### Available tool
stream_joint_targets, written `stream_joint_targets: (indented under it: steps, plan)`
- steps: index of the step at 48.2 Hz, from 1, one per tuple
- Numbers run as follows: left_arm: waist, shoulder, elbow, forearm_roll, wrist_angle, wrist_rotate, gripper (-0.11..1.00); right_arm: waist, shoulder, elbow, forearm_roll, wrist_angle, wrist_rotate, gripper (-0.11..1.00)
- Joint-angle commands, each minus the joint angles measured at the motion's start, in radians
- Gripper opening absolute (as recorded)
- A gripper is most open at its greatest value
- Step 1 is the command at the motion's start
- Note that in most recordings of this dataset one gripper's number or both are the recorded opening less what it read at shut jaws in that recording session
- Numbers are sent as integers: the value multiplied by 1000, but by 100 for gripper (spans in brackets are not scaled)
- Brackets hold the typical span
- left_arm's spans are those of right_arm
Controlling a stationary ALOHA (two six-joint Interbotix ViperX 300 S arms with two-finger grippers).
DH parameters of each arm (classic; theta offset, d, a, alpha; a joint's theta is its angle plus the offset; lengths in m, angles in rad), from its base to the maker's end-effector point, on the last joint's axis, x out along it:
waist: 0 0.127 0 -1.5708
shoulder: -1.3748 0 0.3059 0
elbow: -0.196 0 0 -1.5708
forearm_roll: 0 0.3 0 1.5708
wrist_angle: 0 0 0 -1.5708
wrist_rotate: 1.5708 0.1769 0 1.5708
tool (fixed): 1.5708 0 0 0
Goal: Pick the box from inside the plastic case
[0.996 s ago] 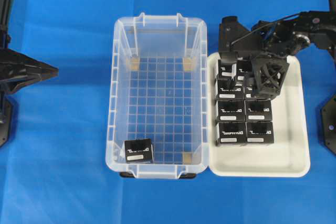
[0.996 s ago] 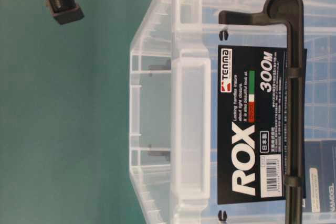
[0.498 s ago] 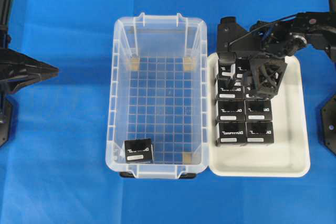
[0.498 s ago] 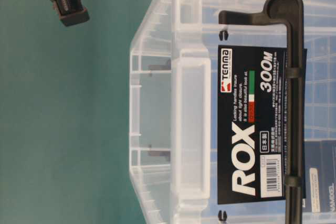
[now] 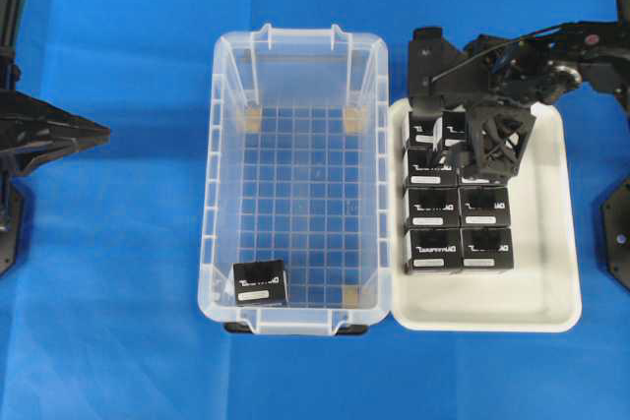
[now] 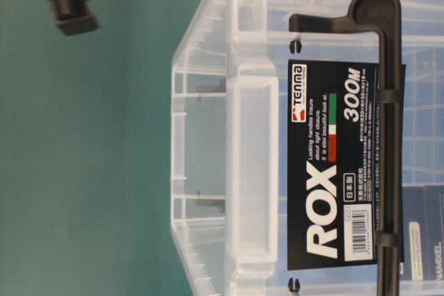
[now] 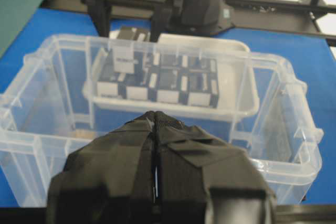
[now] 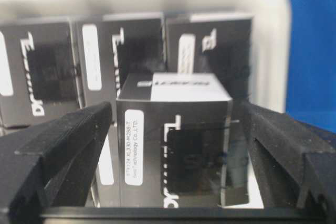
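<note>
One box left in the clear case, right arm over the tray of cartons.

The box (image 5: 260, 282) sits on the grid floor in the near left corner of the plastic case (image 5: 211, 194), untouched. Beside the case, a white tray (image 5: 551, 302) holds rows of matching black cartons (image 5: 459, 226). The right gripper (image 5: 479, 151) hangs over the tray's far rows, fingers (image 8: 63, 145) spread wide either side of one carton (image 8: 173, 145) with a gap on both sides. The left gripper (image 7: 155, 169) is pressed closed, empty, outside the case.
</note>
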Motion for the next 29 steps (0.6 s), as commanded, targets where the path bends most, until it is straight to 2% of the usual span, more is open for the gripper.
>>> stream_joint_targets:
  steps: [1, 14, 29]
  plan:
    - [-2, 9, -26, 3, -5, 2, -7, 0, -38, -34, 2, 0, 5, 98]
    - [-2, 9, -26, 3, -5, 3, -7, 2, -202, -71, 8, -61, 58, 98]
    - [-2, 14, -25, 3, -5, 3, -7, 23, -388, 38, 26, -232, 109, 98]
